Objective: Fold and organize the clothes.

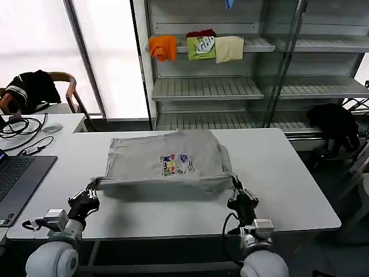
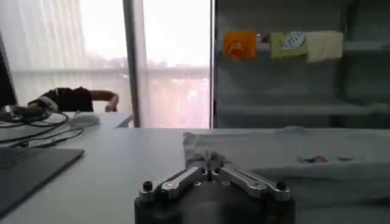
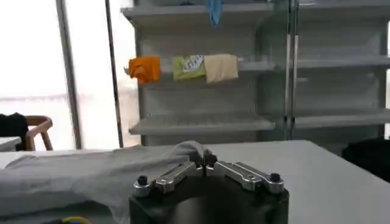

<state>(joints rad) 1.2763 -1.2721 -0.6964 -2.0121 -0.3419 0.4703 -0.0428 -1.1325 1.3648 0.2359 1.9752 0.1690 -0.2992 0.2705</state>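
Left gripper [image 1: 92, 191] is clenched on the near-left corner of the light grey short-sleeved cotton shirt [image 1: 167, 160] w/ small multicoloured chest print; from the left wrist cam the two fingers [image 2: 183, 179] meet on a bunched bit of fabric. Right gripper [image 1: 236, 187] is clamped on the near-right corner; the right wrist cam shows cloth pinched between its closed tips [image 3: 205, 161], the rest of the shirt trailing off toward the other arm.

Shirt lies on the white rectangular table [image 1: 288, 184], just beyond both grippers and stretched between them. Near edge is lifted a bit off the tabletop, w/ a shadow under it; far part lies flat, print facing up, roughly midway between the two grippers.

Outward from the left gripper, on its outer side: dark grey open laptop [image 1: 17, 179], and further off black cables [image 1: 20, 127]. Beyond that, a wooden chair w/ a black garment draped over it [image 1: 34, 89].

Well past the shirt stands a grey metal shelving unit [image 1: 230, 86]. Over one shelf hang an orange cloth [image 1: 163, 47], a yellow-green cloth [image 1: 202, 47] and a pale beige cloth [image 1: 229, 48]. Beyond the right gripper, off the table's far corner, sits a black bundle of fabric [image 1: 334, 124].
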